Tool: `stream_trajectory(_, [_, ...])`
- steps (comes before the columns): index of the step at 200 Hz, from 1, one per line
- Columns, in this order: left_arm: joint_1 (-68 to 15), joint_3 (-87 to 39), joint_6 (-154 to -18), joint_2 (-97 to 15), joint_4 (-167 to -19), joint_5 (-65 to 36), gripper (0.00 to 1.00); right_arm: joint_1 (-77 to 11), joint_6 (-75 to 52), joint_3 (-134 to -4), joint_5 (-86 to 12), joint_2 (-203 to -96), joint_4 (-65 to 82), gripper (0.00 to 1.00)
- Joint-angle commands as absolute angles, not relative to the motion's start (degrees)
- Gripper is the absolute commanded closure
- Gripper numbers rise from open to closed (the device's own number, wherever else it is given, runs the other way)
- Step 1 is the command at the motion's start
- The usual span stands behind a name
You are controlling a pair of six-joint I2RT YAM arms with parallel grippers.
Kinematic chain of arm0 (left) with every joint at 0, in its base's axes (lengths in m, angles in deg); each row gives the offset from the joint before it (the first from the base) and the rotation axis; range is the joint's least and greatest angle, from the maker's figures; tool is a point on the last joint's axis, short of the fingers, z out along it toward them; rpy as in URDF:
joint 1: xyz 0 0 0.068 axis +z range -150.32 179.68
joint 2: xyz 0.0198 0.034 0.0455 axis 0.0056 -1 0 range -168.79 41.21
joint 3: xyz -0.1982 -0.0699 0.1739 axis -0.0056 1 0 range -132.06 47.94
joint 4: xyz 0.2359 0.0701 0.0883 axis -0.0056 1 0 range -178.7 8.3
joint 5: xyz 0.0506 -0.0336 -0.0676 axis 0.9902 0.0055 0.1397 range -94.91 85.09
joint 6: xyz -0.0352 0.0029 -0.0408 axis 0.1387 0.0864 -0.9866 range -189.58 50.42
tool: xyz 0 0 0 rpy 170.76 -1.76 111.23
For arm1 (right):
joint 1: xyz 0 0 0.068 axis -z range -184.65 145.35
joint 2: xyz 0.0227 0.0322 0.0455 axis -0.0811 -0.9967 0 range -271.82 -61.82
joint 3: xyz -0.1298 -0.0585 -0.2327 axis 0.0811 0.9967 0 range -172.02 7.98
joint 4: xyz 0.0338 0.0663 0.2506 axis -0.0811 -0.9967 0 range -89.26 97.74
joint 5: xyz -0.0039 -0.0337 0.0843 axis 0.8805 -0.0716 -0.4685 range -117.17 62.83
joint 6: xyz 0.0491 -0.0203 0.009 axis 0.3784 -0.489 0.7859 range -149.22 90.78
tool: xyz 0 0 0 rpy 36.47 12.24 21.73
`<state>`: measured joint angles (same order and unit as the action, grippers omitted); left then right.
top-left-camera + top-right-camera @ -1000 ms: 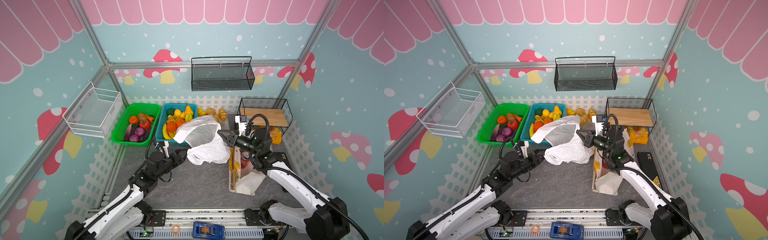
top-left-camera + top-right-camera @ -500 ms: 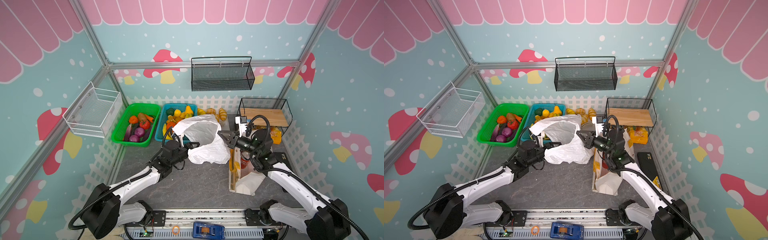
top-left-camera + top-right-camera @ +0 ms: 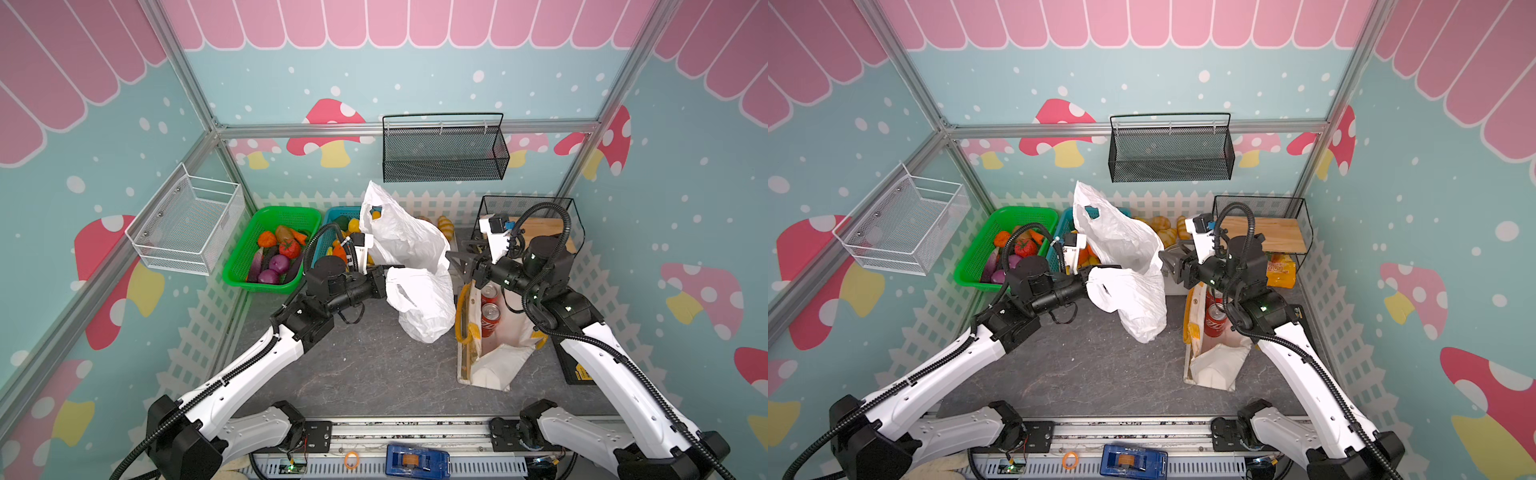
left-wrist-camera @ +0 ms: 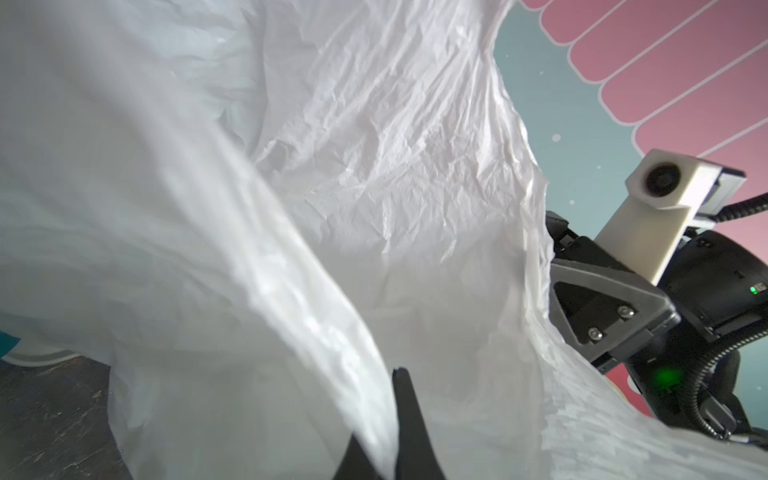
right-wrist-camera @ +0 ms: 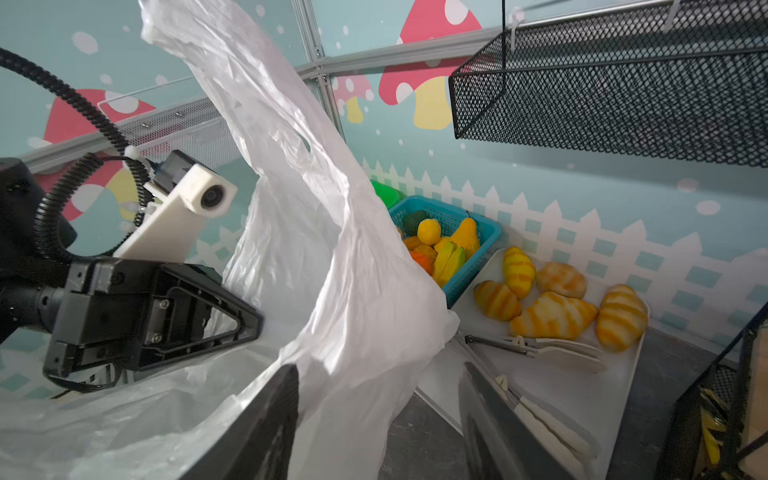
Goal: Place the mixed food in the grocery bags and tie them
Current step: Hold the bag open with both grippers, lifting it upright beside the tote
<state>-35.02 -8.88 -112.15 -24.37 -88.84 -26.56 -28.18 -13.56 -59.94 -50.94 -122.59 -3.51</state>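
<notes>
White crinkly plastic bag hung over mid-counter with its bottom above the counter. One handle flap stuck up toward the back fence and the other was folded low on my left side. My left pincer was clenched on that low flap near the cut-out hole. In the left wrist view its fingers were together with film pinched between them. My right pincer was released, jaws apart, just beside the bag's right edge. In the right wrist view film hung loose across the gap, not gripped. I could not tell if anything was inside the bag.

Just right of it, the tote with yellow handles held both soda cans. The onions and tomato were still in the green basket at back left, well apart from the bag. The blue basket and croissants sat behind, not mine to pack.

Step, my read: getting the plastic bag open for loading, nothing tied yet. The next move probably needs the right pincer to take the tall flap and pull away from the left so the mouth spreads. The film looks slippery.

Versus a second ago: the left pincer had been open and clear of the bag, with the right one clamped on its rim. Now that was reversed. The bag mouth had gaped wide; now it was collapsed and the flap stood taller.
</notes>
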Motion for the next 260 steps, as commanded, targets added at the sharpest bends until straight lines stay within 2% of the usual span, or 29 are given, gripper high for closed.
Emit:
stream_trajectory(1, [-35.63,-11.23,-108.98,-24.87,-83.15,-28.3,1.0,-28.37,-17.29,-62.96,-53.35,-122.74,-7.75,0.32])
stream_trajectory(34, [-36.52,-12.47,-108.21,-25.89,-82.17,-27.87,1.0,-29.22,-16.21,-63.91,-55.98,-124.91,-7.91,0.28])
stream_trajectory(45, [-37.18,-13.09,-107.95,-26.27,-81.15,-26.68,1.0,-30.17,-16.04,-64.05,-56.78,-125.16,-7.69,0.23])
stream_trajectory(66, [-38.62,-14.39,-106.54,-27.03,-79.06,-23.84,1.0,-32.51,-16.7,-64.26,-55.94,-125.01,-7.8,0.19])
stream_trajectory(90, [-39.27,-15.09,-106.64,-28.24,-79.02,-23.16,1.0,-34.15,-17.26,-63.91,-53.94,-125.35,-8.6,0.17])
stream_trajectory(142, [-40.05,-14.83,-108.64,-29.36,-80.72,-23.1,1.0,-35.3,-19.11,-59.48,-38.94,-126.34,-12.89,0.16])
stream_trajectory(205, [-40.09,-14.83,-111.93,-29.5,-81.25,-21.79,1.0,-36.1,-20.87,-51.96,-43.07,-119.02,-9.63,0.15])
stream_trajectory(230, [-39.96,-14.54,-112.75,-29.43,-81.8,-21.32,1.0,-36.09,-21.55,-48.63,-39.3,-117.2,-8.85,0.14])
stream_trajectory(242, [-39.93,-14.05,-113.49,-29.36,-82.33,-21.61,1.0,-36.1,-21.38,-47.14,-37.13,-117.7,-8.1,0.18])
stream_trajectory(260, [-39.54,-13.0,-114.69,-29.14,-83.91,-22.4,1.0,-36.05,-18.32,-45.35,-36.68,-119.63,-5.06,0.41])
